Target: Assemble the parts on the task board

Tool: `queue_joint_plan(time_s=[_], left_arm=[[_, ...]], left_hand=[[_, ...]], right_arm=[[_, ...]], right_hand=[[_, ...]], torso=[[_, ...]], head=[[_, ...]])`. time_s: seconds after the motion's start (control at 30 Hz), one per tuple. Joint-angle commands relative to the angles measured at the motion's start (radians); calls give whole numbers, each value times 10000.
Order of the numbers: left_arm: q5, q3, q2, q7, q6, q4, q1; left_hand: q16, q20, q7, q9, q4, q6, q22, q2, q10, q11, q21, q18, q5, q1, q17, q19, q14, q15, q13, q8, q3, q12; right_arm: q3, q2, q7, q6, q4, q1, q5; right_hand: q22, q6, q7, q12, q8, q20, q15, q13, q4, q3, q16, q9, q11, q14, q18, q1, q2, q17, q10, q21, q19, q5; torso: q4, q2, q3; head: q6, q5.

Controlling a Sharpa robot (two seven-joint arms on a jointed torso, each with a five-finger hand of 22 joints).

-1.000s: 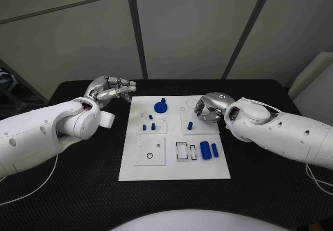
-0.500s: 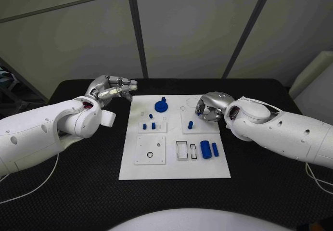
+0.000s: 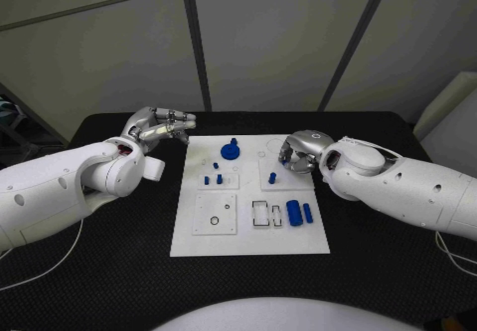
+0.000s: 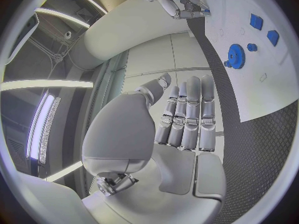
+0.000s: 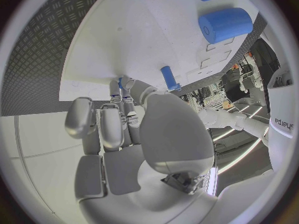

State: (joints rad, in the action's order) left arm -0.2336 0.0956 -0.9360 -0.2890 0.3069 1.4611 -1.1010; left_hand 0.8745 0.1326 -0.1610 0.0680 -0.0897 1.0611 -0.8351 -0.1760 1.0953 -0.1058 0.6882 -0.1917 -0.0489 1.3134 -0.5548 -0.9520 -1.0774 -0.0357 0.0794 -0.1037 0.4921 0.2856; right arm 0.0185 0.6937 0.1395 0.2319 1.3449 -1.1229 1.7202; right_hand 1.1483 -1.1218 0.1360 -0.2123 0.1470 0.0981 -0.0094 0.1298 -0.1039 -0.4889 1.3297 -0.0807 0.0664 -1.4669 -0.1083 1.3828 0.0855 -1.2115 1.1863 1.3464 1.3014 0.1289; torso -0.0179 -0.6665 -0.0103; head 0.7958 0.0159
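Task board (image 3: 249, 241) with blue parts (image 3: 293, 212); left hand (image 3: 159, 127) empty, fingers straight; right hand (image 3: 298, 153) curled, grasp unclear.

Your head camera looks steeply down on the board (image 3: 249, 200) from farther back. Each wrist camera sits close behind its own hand, facing past the fingers. All three share the board.

task board (image 3: 249, 241): white | parts: blue – gear (image 3: 231, 152), large cylinder (image 3: 294, 211), small pegs (image 3: 213, 181) | desk (image 3: 109, 269): black, diamond tread pattern | arms: white | left robot hand (image 3: 159, 127), right robot hand (image 3: 298, 152): silver
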Motion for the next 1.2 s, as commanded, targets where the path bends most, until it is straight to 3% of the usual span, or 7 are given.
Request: queue_joint_plan(time_s=[0.03,0.3,0.5,0.83,0.97,1.2], left_arm=[[51,9,20,-70,-145,-10,-14],[51,9,32,-68,-153,-55,-14],[51,9,35,-67,-156,-82,-14],[51,9,15,-80,-180,-115,-14],[51,9,11,-86,-195,-116,-14],[51,9,38,-108,-214,-113,-14]], left_hand=[[-62,55,-77,-15,18,-28,22,78,-77,-2,-38,111,12,15,24,10,68,6,8,62,-69,43],[-94,66,-92,-14,11,-47,53,115,-132,-18,-93,113,11,42,68,19,106,-10,7,78,-88,52],[-117,74,-114,-17,3,-87,76,148,-183,-36,-135,114,11,69,104,24,134,-23,6,104,-104,62],[-129,80,-127,-17,-3,-106,88,162,-218,-48,-158,116,12,82,126,27,151,-32,5,117,-117,67],[-133,82,-130,-17,-4,-111,92,166,-231,-52,-166,116,11,86,133,28,156,-35,4,120,-121,68],[-133,82,-130,-17,-4,-111,92,166,-231,-52,-166,116,11,86,133,28,156,-35,4,120,-121,68]], right_arm=[[-21,-14,319,-131,16,22,395],[-19,128,339,803,255,28,477],[-14,295,317,1175,485,27,411],[0,574,225,1811,915,22,207],[4,777,250,1842,1349,20,-4],[7,991,238,1912,2543,23,-323]], right_hand=[[17,36,41,43,-58,-14,-17,-15,10,56,51,-3,21,-419,181,-136,28,14,-29,49,-5,-39],[178,21,59,121,-97,-6,-10,-30,4,4,94,8,32,-427,210,-145,-56,-17,-6,141,81,166],[222,15,63,138,-105,-2,-5,-33,3,-7,107,10,36,-430,219,-151,-70,-27,-1,166,107,211],[318,-9,61,153,-106,0,-5,-33,-15,-31,143,9,32,-439,238,-135,-93,-68,23,220,164,258],[342,-27,64,171,-111,2,-5,-34,-37,-46,153,9,33,-441,241,-127,-93,-69,42,237,174,333],[356,-30,68,181,-116,2,-3,-36,-39,-47,153,11,37,-440,243,-135,-90,-63,46,246,180,361]], torso=[[-2,2,-3],[7,-4,1],[-3,4,-13],[-4,7,5],[7,8,-4],[-16,4,5]], head=[[7,-12],[3,-21],[6,-9],[-17,34],[-13,50],[-58,179]])
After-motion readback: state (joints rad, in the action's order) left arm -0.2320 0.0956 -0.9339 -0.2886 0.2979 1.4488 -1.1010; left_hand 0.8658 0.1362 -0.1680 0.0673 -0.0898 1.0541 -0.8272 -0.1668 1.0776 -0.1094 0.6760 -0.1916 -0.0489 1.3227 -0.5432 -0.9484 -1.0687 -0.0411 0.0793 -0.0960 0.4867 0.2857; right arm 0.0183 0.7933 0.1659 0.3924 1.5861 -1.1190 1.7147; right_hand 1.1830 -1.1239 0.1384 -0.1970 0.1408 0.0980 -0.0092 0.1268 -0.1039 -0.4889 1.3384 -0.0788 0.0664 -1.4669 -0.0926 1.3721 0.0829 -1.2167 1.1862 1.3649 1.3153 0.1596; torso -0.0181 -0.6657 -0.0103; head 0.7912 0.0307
